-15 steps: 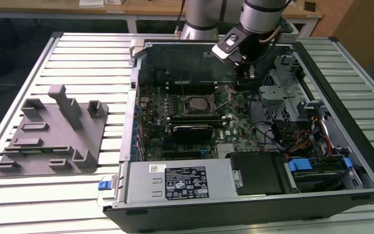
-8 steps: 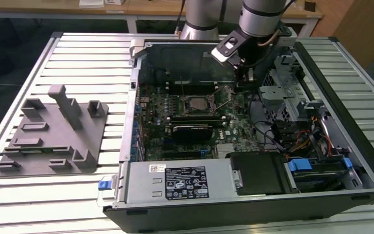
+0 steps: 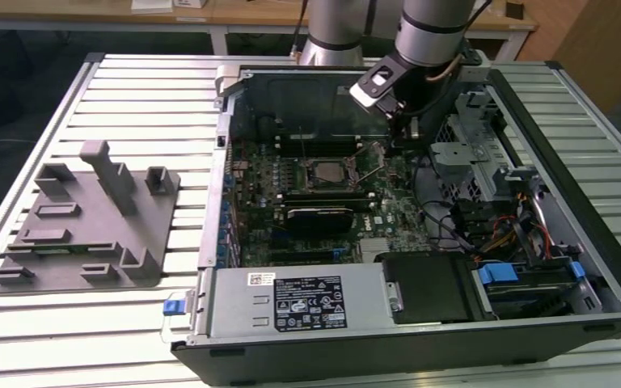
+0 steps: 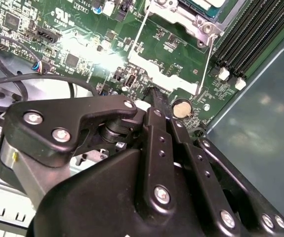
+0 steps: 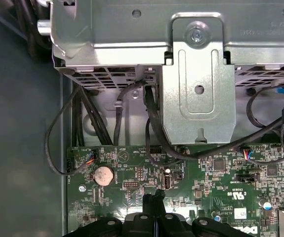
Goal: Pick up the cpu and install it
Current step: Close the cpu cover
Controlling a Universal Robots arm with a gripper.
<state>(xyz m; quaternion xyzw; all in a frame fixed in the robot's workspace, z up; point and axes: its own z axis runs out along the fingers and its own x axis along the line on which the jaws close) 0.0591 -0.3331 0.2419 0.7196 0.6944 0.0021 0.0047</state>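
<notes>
The cpu (image 4: 201,3) appears to sit in the motherboard socket (image 3: 328,171), so placing looks done, though the wire lever (image 4: 140,30) seems unlatched. The gripper (image 5: 154,197) hovers near the socket with its fingers together, holding nothing

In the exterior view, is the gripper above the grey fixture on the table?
No: the gripper hangs inside the open computer case over the motherboard, well apart from the grey fixture.
</notes>
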